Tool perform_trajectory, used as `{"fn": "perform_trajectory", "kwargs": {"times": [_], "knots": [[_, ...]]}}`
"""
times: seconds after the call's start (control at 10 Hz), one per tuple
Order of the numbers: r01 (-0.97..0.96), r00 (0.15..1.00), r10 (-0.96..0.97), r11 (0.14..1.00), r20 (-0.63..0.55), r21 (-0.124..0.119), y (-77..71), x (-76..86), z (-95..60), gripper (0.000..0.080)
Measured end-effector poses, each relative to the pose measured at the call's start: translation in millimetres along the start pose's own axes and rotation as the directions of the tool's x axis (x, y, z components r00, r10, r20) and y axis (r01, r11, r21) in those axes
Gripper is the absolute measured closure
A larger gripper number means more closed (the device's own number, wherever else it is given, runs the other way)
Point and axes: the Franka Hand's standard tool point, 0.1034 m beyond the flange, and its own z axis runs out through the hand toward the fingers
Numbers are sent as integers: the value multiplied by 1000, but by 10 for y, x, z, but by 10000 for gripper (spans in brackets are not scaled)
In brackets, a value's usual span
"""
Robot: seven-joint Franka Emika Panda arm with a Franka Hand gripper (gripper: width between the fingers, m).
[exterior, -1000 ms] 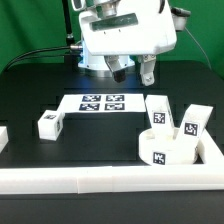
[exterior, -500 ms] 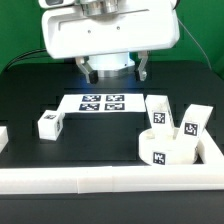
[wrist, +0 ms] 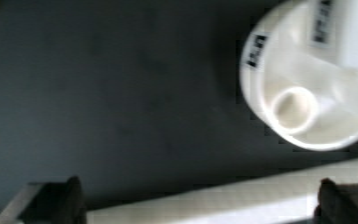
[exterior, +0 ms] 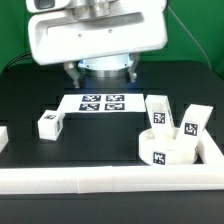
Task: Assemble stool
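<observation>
The round white seat disc (exterior: 168,147) lies at the exterior view's right, against the corner of the rails; it also shows, blurred, in the wrist view (wrist: 311,92). Two tagged white legs (exterior: 158,110) (exterior: 195,122) stand in the disc. A third leg (exterior: 48,124) lies alone at the left. My gripper (exterior: 100,74) hangs high over the front of the table, in front of the marker board (exterior: 100,102). It is open and empty. In the wrist view my gripper (wrist: 202,205) shows both dark fingertips (wrist: 55,200) wide apart with nothing between them.
A long white border rail (exterior: 110,181) runs along the front edge and another rail (exterior: 212,150) runs up the right side. The front rail also shows in the wrist view (wrist: 211,192). Black cables trail at the back left.
The hand has moved toward the exterior view's left and turned. Its two fingers now show farther apart. The stool parts have not moved.
</observation>
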Motion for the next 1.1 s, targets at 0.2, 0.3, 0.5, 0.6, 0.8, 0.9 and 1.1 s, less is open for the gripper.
{"fn": "perform_trajectory", "kwargs": {"times": [0.2,0.3,0.5,0.6,0.8,0.9,1.1], "knots": [[18,1000,-18,999,-5,-33,435,-189,140,151],[15,1000,-15,999,-3,-45,590,-235,194,151],[7,1000,-7,999,-3,-44,566,-226,196,151],[6,1000,-7,999,-3,-44,569,-227,196,151],[4,1000,-4,999,-2,-45,598,-242,212,151],[-19,1000,18,998,-17,-53,778,-337,309,151],[-39,999,38,995,-18,-93,1005,-511,512,151]]}}
